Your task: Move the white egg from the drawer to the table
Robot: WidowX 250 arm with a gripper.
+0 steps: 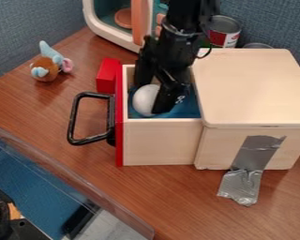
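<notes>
The gripper (153, 89) hangs down inside the open drawer, with one finger at the egg's back left and the other in front of its right side. The white egg (144, 100) lies in the left part of the drawer (160, 140), over the blue drawer bottom, and is partly covered by the right finger. The drawer has a red front and a black handle and sticks out to the left of the wooden box. Brown wood-look table (58, 173) surface surrounds the box. Whether the fingers press on the egg cannot be told.
A red block (107, 75) stands behind the drawer front. A small plush toy (48, 64) lies at the upper left. At the back are a white toy oven (103, 29) and a can (224, 32). The box top (252, 86) rises right of the gripper, with grey tape (251, 164) on its front.
</notes>
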